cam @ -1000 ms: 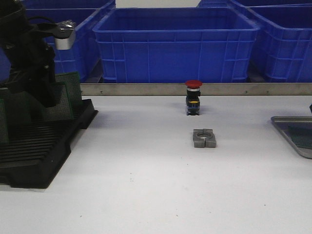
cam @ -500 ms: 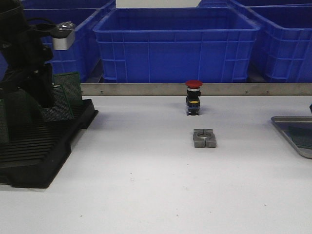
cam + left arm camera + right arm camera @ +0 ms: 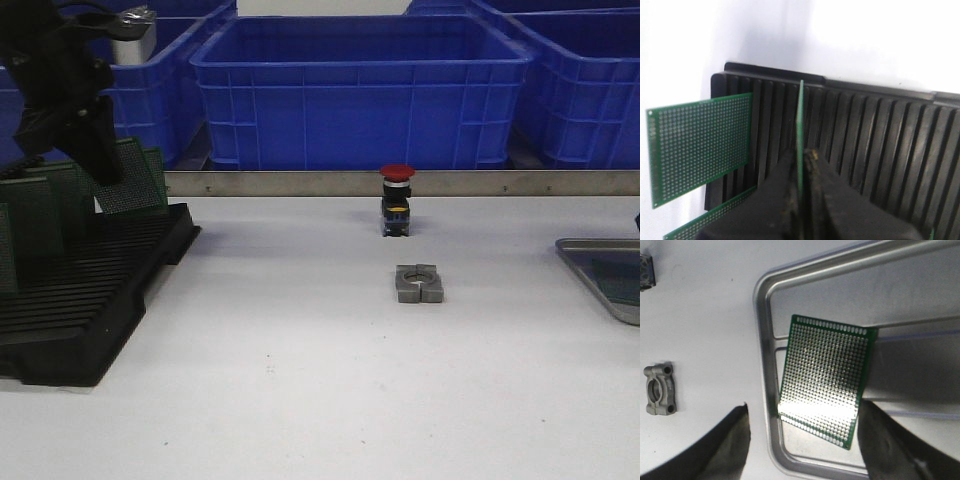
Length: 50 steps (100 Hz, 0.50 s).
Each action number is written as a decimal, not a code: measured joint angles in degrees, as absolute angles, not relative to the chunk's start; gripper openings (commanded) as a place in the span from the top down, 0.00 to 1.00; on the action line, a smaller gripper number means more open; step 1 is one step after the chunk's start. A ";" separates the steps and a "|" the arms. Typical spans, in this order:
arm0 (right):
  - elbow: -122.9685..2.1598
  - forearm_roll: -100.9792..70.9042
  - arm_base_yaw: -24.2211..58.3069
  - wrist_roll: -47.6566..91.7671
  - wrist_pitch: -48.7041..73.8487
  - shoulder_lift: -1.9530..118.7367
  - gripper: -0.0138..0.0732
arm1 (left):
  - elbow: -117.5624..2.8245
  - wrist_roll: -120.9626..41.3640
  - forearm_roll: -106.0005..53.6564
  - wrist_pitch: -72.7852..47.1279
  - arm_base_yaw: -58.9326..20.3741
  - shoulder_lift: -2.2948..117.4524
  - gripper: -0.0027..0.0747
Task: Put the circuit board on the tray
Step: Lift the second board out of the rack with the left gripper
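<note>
Board (image 3: pixel 135 180) now higher above rack (image 3: pixel 90 300)

no readable text, labels, brands or numbers anywhere; circuit boards (image 3: pixel 826 385) show only bare hole grids, blue bins (image 3: pixel 360 90) and black rack (image 3: pixel 880 150) are unmarked

You see a shiny grey metal tray (image 3: pixel 765 390) with a smooth rim. The circuit board (image 3: pixel 827 385) in it is green and covered in tiny shiny dots. The rack (image 3: pixel 90 300) is dull black plastic with ribs. The bins (image 3: pixel 360 90) are smooth blue plastic. The desk (image 3: pixel 300 400) is plain white and not shiny. The small clamp block (image 3: pixel 418 283) looks like rough grey metal.
</note>
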State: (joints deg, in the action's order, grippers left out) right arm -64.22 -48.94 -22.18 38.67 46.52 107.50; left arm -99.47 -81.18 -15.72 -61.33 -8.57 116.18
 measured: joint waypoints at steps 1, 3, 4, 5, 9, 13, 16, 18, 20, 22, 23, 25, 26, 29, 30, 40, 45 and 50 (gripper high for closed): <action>-64.22 -48.94 -22.18 38.67 46.52 107.50 0.28 | -99.64 -81.18 -15.81 -61.47 -8.57 116.18 0.99; -64.22 -48.94 -22.18 38.67 46.52 107.50 0.28 | -99.94 -81.18 -15.91 -61.91 -8.57 116.18 0.99; -64.22 -48.94 -22.18 38.67 46.52 107.50 0.28 | -100.11 -81.18 -15.97 -62.26 -8.57 116.18 0.99; -64.22 -48.94 -22.18 38.67 46.52 107.50 0.28 | -100.15 -81.18 -16.06 -62.41 -8.57 116.18 0.99; -64.22 -48.94 -22.18 38.67 46.52 107.50 0.28 | -100.83 -81.09 -16.36 -63.50 -8.57 116.18 0.99; -64.22 -48.94 -22.18 38.67 46.52 107.50 0.28 | -101.35 -81.09 -16.65 -64.59 -8.57 116.18 0.99; -64.22 -48.94 -22.18 38.67 46.52 107.50 0.28 | -101.71 -81.09 -17.01 -65.50 -8.57 116.18 0.99; -64.22 -48.94 -22.18 38.67 46.52 107.50 0.28 | -102.10 -81.09 -17.25 -65.89 -8.57 116.18 0.99; -64.22 -48.94 -22.18 38.67 46.52 107.50 0.28 | -102.18 -81.09 -17.68 -66.33 -8.57 116.18 0.99; -64.22 -48.94 -22.18 38.67 46.52 107.50 0.28 | -102.51 -81.09 -18.14 -66.67 -8.57 116.18 0.99; -64.22 -48.94 -22.18 38.67 46.52 107.50 0.28 | -102.70 -81.09 -18.48 -66.98 -8.57 116.18 0.99; -64.22 -48.94 -22.18 38.67 46.52 107.50 0.28 | -102.92 -81.09 -19.14 -67.49 -8.57 116.18 0.99; -64.22 -48.94 -22.18 38.67 46.52 107.50 0.28 | -103.04 -81.09 -19.37 -67.61 -8.57 116.18 0.99; -64.22 -48.94 -22.18 38.67 46.52 107.50 0.28 | -103.21 -81.09 -20.36 -68.04 -8.57 115.95 0.99; -64.22 -48.94 -22.18 38.67 46.52 107.50 0.28 | -103.30 -81.09 -20.87 -68.18 -8.57 115.83 0.99; -64.22 -48.94 -22.18 38.67 46.52 107.50 0.28 | -103.35 -81.09 -24.06 -69.25 -8.57 114.10 0.99; -64.22 -48.94 -22.18 38.67 46.52 107.50 0.28 | -103.35 -81.09 -25.57 -69.80 -8.57 112.87 0.99; -64.22 -48.94 -22.18 38.67 46.52 107.50 0.28 | -103.35 -81.09 -27.26 -69.94 -8.57 111.54 0.99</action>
State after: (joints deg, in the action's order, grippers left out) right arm -64.22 -48.94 -22.18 38.67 46.52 107.50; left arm -103.35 -81.09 -27.26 -69.94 -8.57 111.54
